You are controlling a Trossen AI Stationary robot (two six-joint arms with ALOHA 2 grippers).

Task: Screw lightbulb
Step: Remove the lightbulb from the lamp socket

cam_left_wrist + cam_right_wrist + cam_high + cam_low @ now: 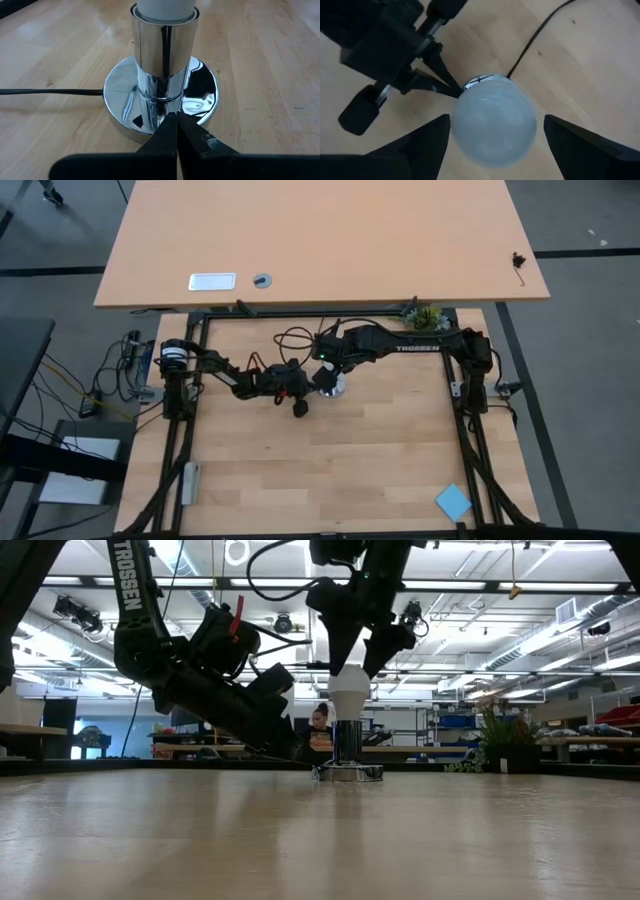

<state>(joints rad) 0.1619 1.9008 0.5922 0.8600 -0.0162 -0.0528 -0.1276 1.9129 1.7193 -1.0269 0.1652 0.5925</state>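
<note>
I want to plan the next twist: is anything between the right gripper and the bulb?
Nothing visible. The right gripper is open with a finger on each side of the bulb, which sits in the socket.

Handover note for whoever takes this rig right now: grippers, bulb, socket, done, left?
Right gripper: open, above the lightbulb, fingers apart on either side of it.
Left gripper: shut, tips at the foot of the silver socket base.
Lightbulb stands upright in the socket, near table centre.
Done: bulb seated in socket.
Left: tightness cannot be told from here; check, then pull both arms clear.
</note>
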